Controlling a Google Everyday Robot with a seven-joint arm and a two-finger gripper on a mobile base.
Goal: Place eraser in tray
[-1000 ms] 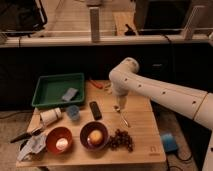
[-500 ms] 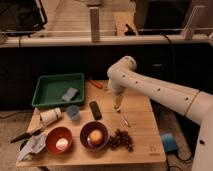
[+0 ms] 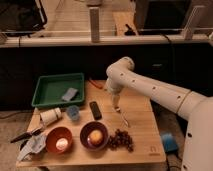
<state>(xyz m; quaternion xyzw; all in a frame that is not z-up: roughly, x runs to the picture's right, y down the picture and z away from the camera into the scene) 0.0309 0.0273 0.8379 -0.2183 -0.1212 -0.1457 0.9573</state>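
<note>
A wooden surface (image 3: 142,127) carries everything; a green tray (image 3: 36,96) sits at its back left corner; in front of the tray a white cup (image 3: 50,116) lies on its side, a small blue cup (image 3: 73,112) just beside it; the black eraser (image 3: 95,110) lies flat near the middle; a spoon (image 3: 125,120) lies right of it; along the front edge stand two reddish bowls (image 3: 48,142), with grapes (image 3: 121,140) to their right; a crumpled grey cloth (image 3: 32,146) lies at the front left corner; the hand (image 3: 116,106) hangs well above the surface between eraser and spoon, fingers apart, holding nothing.
</note>
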